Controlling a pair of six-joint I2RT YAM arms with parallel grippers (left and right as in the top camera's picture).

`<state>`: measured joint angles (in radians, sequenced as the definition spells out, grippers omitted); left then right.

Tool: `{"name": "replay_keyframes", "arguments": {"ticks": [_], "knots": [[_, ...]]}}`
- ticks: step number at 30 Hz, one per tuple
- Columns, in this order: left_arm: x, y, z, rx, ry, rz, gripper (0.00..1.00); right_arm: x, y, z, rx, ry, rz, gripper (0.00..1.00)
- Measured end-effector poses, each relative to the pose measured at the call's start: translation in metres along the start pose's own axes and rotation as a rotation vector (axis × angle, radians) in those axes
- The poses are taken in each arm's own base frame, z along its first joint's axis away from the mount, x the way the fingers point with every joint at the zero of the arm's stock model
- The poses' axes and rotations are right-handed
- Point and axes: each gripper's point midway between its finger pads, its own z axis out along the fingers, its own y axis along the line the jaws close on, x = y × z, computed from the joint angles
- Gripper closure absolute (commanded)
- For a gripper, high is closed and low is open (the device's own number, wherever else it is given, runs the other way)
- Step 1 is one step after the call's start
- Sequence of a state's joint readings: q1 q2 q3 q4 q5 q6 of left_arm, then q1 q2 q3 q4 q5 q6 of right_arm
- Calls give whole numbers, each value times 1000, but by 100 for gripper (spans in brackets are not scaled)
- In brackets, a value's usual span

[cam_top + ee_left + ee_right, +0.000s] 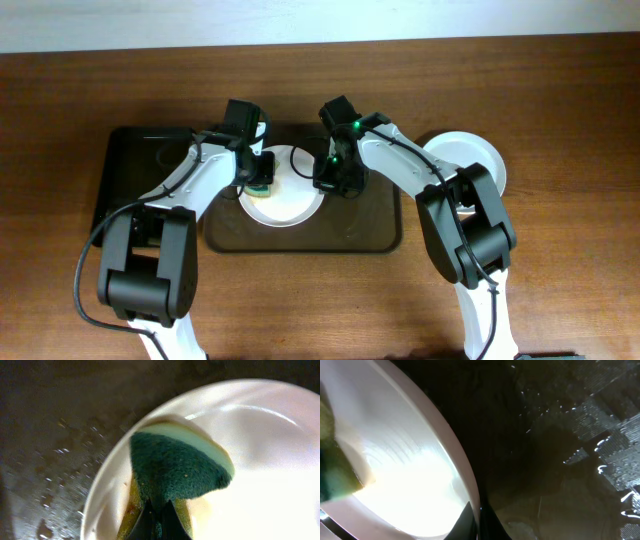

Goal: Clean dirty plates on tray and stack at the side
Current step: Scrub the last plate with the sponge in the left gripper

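Plate point(292, 205): white, lying on the brown tray point(370, 235), left of its middle and directly between the two claws.
Left claw point(258, 186): clenched on a green-and-yellow sponge point(175, 467), which rests on the plate's left inner wall.
Right claw point(336, 178): at the opposite rim; the wrist view suggests it pinches that edge, steadying the plate.
Governing relation: the rest of the plate's bowl lies rightward of the sponge, toward the right claw, so the left arm is better placed to sweep across.
Side plate point(470, 155): white, on the surface point(560, 100), right of the tray.
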<state>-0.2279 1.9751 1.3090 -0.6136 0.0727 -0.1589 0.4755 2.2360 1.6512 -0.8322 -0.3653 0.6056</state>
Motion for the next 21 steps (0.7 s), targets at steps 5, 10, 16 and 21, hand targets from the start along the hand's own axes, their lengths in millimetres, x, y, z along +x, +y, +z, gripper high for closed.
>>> {"name": "replay_keyframes", "arguments": {"ticks": [5,10,16,21], "knots": [[11,-29,-3,185,57,-12,99,0,0,0,0,0,0,96],[-2,-11,0,71,-3,-3,99,0,0,0,0,0,0,96],[-10,13,-1,-70,-45,-2,99,0,0,0,0,0,0,96],[12,-9,-2,82,55,-17,99,0,0,0,0,0,-1,96]]}}
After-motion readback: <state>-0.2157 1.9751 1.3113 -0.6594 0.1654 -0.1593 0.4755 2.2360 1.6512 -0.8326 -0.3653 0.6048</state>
